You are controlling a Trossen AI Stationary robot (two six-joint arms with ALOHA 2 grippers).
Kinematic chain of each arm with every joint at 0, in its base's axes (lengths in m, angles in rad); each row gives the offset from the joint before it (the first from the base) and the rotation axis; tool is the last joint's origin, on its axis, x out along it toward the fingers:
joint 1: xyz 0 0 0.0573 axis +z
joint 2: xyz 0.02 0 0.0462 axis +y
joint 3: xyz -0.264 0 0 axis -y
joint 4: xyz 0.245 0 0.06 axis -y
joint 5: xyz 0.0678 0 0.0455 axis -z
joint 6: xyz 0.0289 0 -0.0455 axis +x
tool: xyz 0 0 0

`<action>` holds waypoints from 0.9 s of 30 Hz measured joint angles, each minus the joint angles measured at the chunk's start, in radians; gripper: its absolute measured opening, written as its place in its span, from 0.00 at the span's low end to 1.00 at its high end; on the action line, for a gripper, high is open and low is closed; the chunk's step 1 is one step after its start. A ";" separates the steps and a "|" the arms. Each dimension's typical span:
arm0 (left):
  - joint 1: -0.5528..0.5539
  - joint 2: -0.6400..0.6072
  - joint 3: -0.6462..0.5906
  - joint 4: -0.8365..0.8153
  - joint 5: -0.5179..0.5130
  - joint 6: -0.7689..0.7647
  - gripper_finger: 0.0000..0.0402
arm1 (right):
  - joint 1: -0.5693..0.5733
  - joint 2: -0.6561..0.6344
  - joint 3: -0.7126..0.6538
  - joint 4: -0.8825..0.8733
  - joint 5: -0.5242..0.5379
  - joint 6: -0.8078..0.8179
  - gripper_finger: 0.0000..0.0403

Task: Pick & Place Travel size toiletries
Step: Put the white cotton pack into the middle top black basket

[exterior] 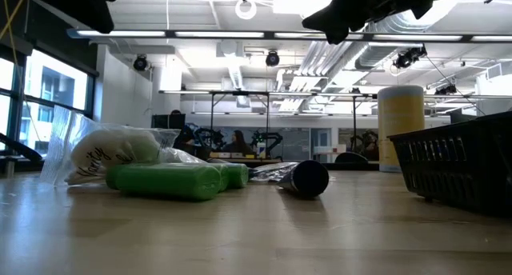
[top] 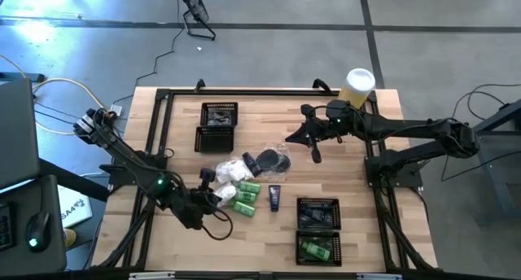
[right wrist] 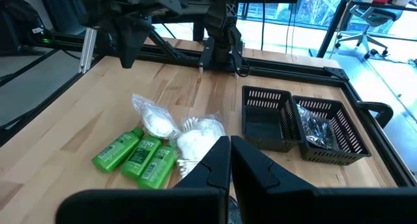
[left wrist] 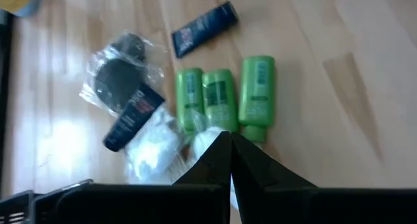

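The toiletries lie in a loose pile mid-table: three bright green bottles, white crinkly packets, two dark tubes and round dark cases in a clear bag. One tube rests on a white packet and the clear bag. My left gripper is shut and hangs in the air over the near-left side of the pile, slanting down toward the bottles and packets, with nothing between its fingers. My right gripper is shut and hovers right of the pile, also with nothing between its fingers. A further green bottle lies in the near-right tray.
Two black mesh trays stand at the far middle; one holds a shiny packet. Two more trays sit at the near right. A tall yellow cylinder with a white lid stands at the far right. A black frame rims the table.
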 joint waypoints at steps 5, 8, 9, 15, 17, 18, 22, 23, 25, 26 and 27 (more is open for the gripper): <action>0.025 0.006 0.000 -0.014 0.020 -0.026 0.02 | 0.000 0.000 0.000 0.000 0.000 0.000 0.01; 0.060 0.006 0.000 -0.056 0.087 -0.100 0.09 | 0.000 0.000 0.000 0.000 0.000 0.000 0.01; 0.069 0.009 0.000 -0.072 0.107 -0.114 0.13 | 0.000 0.000 0.000 0.000 0.000 0.000 0.01; 0.102 0.043 0.000 -0.123 0.152 -0.121 0.37 | 0.000 0.000 0.000 0.000 0.001 -0.002 0.01; 0.107 0.058 0.000 -0.121 0.153 -0.114 0.45 | 0.000 0.000 0.000 0.000 0.001 -0.002 0.01; 0.108 0.066 0.000 -0.118 0.156 -0.101 0.49 | 0.000 0.000 0.000 0.000 0.001 -0.002 0.01; 0.105 0.093 0.000 -0.100 0.173 -0.075 0.62 | 0.000 0.000 0.000 0.000 0.003 -0.003 0.01; 0.105 0.098 0.000 -0.088 0.196 -0.072 0.64 | 0.000 0.000 0.000 0.000 0.003 -0.003 0.01; 0.105 0.100 0.000 -0.078 0.239 -0.070 0.67 | 0.000 0.000 0.000 -0.001 0.003 -0.003 0.01; 0.105 0.104 0.000 -0.071 0.266 -0.080 0.68 | 0.000 0.000 0.000 -0.002 0.003 -0.003 0.01; 0.105 0.110 0.000 -0.057 0.288 -0.098 0.69 | 0.000 0.000 0.000 -0.004 0.003 -0.003 0.01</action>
